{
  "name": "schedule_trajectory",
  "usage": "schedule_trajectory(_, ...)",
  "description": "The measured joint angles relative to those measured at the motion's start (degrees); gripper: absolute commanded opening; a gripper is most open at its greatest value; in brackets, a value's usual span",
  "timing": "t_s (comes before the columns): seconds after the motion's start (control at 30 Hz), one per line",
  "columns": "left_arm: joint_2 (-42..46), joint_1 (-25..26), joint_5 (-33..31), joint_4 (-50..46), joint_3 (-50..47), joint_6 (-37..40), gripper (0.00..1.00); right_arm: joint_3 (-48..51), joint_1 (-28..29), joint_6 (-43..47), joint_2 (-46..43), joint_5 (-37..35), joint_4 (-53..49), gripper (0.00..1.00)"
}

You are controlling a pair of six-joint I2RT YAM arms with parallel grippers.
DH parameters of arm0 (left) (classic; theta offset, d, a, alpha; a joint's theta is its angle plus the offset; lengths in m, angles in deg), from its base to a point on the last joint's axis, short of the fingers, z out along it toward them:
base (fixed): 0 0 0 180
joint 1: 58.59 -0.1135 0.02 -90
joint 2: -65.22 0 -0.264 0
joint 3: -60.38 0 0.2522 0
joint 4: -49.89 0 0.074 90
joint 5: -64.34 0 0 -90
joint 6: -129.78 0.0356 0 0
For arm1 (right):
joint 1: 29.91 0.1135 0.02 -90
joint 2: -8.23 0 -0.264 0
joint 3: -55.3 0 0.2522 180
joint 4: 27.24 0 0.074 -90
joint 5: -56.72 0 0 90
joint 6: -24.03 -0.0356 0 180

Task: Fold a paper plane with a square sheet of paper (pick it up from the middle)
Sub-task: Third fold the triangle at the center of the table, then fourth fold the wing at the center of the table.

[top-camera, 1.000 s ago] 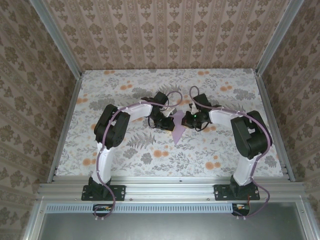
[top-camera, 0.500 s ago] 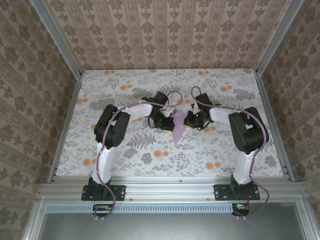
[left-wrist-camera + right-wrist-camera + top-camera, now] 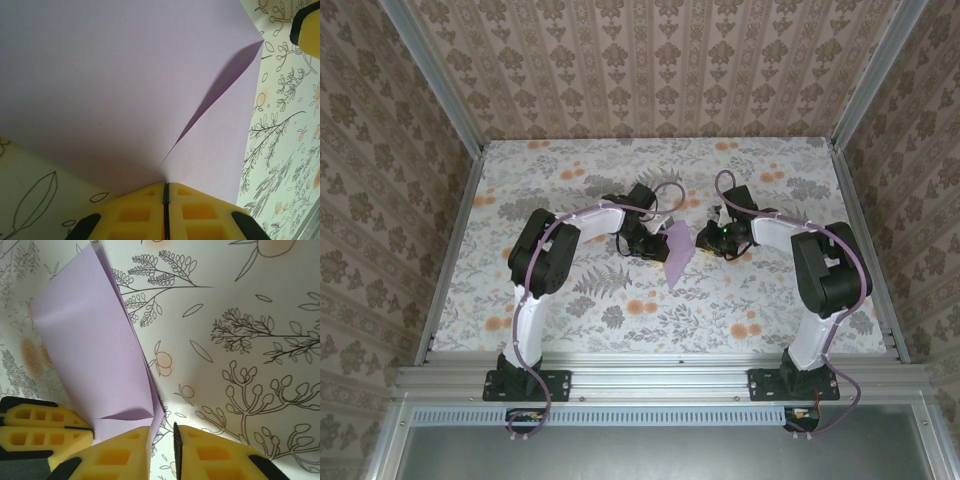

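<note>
Centre stage: the sheet of paper (image 3: 676, 256) lies on the tabletop (image 3: 600, 305) between the two grippers. Its near edge sits in the left gripper (image 3: 166, 192), the rest spreading ahead of the fingertips. From the right gripper (image 3: 162, 442) it stretches ahead and leftward, one corner just before the fingertips.

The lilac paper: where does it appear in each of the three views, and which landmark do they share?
Top external: lilac paper near the picture's centre.
Left wrist: it covers the upper part.
Right wrist: it slants up the left half.
Shared landmark: the left tool, shut on its edge.
</note>
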Motion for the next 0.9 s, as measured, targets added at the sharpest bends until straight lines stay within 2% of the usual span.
schedule_trajectory(0.4, 0.02, 0.00, 0.00, 0.02, -0.02, 0.02, 0.09, -0.70, 1.79, -1.05, 2.91, 3.04, 0.92, 0.29)
schedule_trajectory(0.9, 0.02, 0.00, -0.02, 0.02, -0.02, 0.02, 0.09, -0.85, 2.10, -2.08, 3.23, 5.79, 1.79, 0.25)
